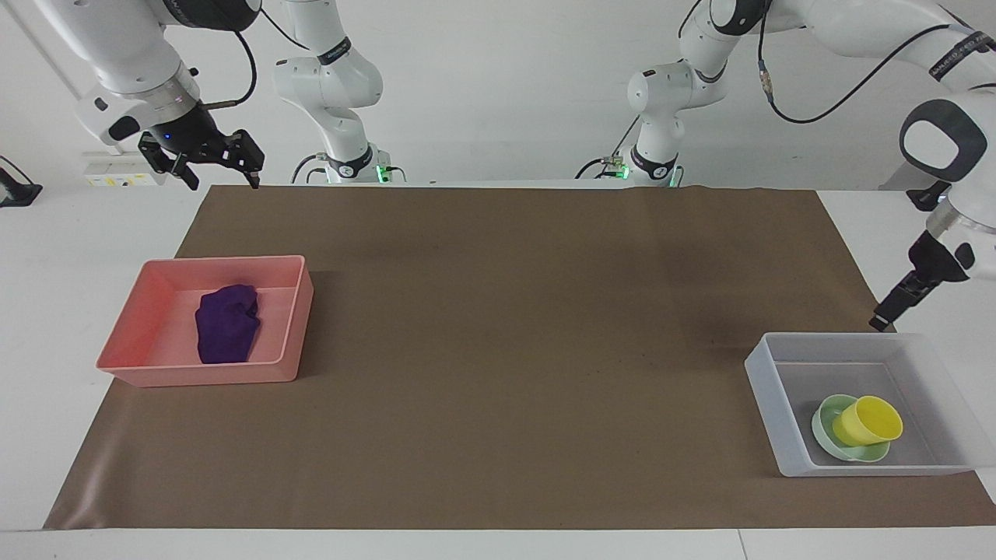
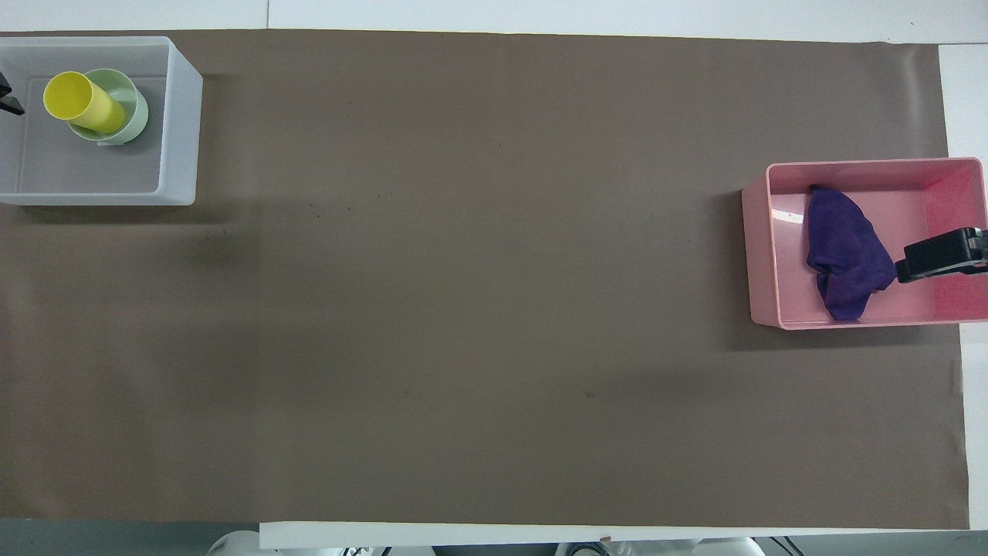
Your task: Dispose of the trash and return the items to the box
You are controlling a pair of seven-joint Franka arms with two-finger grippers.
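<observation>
Your main risk now is the yellow cup [image 1: 867, 421]: it leans tilted in the mint bowl [image 1: 826, 430] inside the whitish box [image 1: 766, 389] at the left arm's end of the desk, and a knock could roll it. The purple rag [image 1: 226, 323] lies crumpled in the pink bin [image 1: 296, 311]. The left end effector [image 1: 883, 320] hangs empty above the box's rim; I cannot tell its opening. The right end effector [image 1: 222, 173] waits spread, empty.
</observation>
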